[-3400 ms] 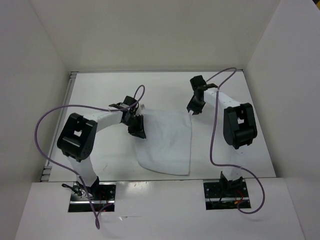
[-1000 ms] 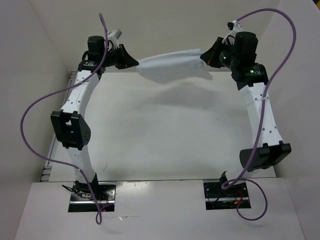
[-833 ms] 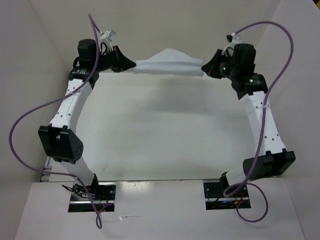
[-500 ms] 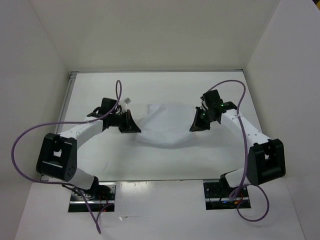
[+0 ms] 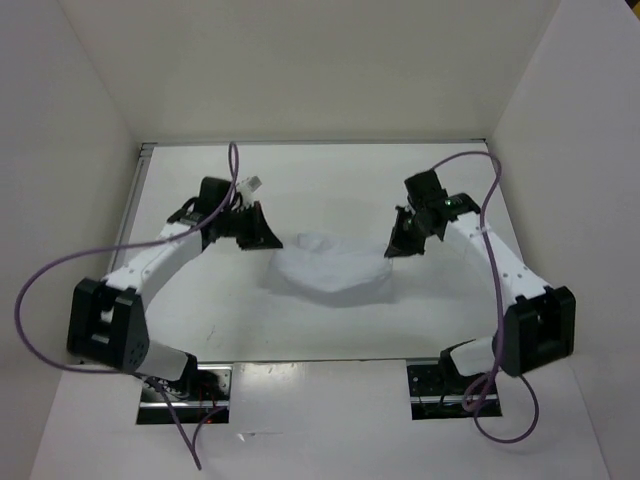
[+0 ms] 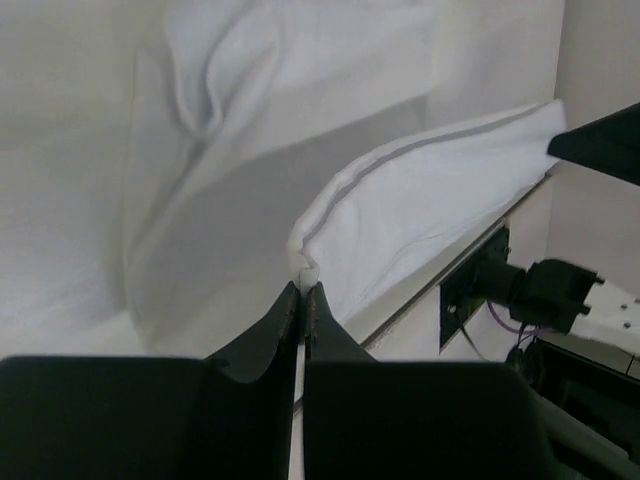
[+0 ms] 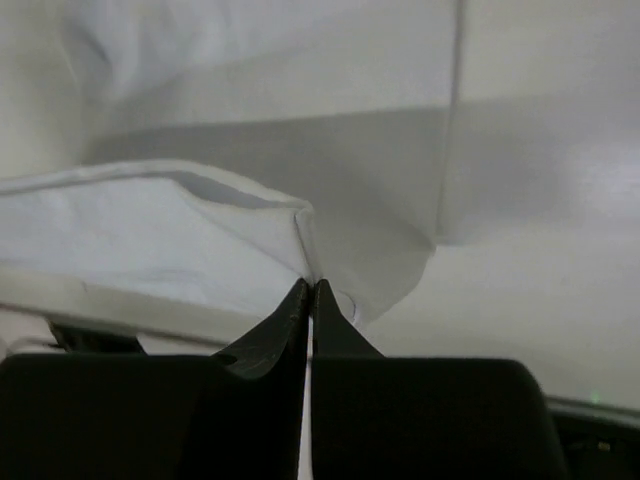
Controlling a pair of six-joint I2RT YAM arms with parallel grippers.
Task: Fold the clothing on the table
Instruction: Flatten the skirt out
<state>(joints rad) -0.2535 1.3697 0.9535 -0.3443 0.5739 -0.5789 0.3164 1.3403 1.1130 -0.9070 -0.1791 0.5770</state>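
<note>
White-and-black left arm [image 5: 150,262]: elbow out at 8 o'clock, forearm reaching toward 10 o'clock. Black two-finger left gripper [image 5: 272,241] points inward, jaws pinched tight on an edge of the thin white clothing [image 5: 330,272].
White-and-black right arm [image 5: 500,265]: elbow at 4 o'clock. Black two-finger right gripper [image 5: 392,249] at 2 o'clock, pinched likewise.

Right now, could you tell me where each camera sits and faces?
Top external: above and behind the bases, looking down at the table; both arms show, left gripper and right gripper pinching the clothing.
Left wrist: on the left arm, looking along its shut fingers at the clothing.
Right wrist: likewise, right arm.
All share the clothing.
</note>
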